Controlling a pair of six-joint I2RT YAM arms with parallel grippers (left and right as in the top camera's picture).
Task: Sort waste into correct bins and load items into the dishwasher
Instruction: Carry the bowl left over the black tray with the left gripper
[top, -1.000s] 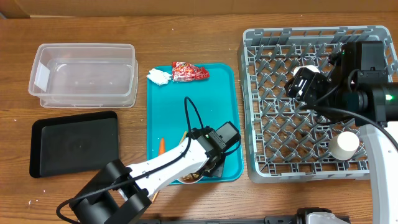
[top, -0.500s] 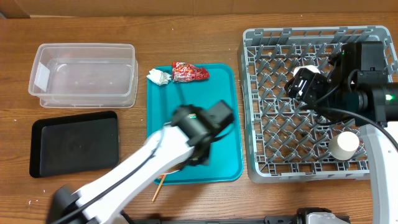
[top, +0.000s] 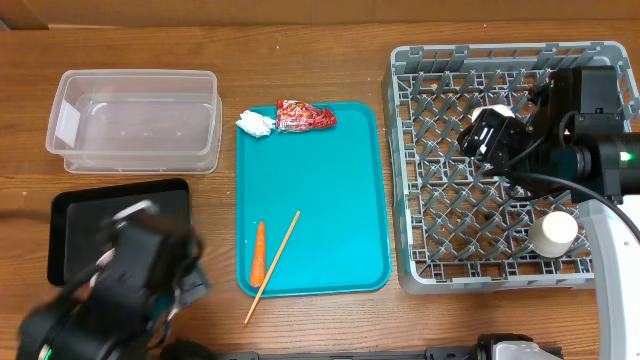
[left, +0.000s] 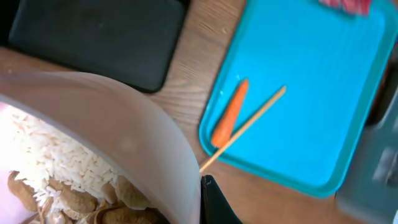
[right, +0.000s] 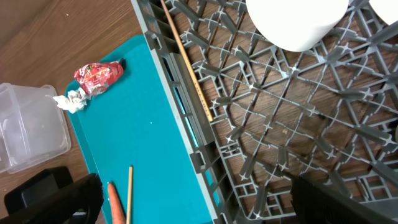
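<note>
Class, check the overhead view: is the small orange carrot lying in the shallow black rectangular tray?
No, the small orange carrot lies on the teal serving tray, beside a thin wooden chopstick.

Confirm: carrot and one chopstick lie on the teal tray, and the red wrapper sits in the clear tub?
The red wrapper sits on the teal tray, not in the clear tub; the overhead view shows it. The carrot and chopstick are right.

Your wooden table (top: 300, 50) carries four things directly. The clear tub (top: 135, 73) sits at the far left, with the black tray (top: 100, 215) just in front of it. The teal tray (top: 320, 180) is in the middle and the grey rack (top: 480, 52) to the right. A chopstick (top: 275, 262) crosses the teal tray's near edge, its tip out over the wood.
</note>
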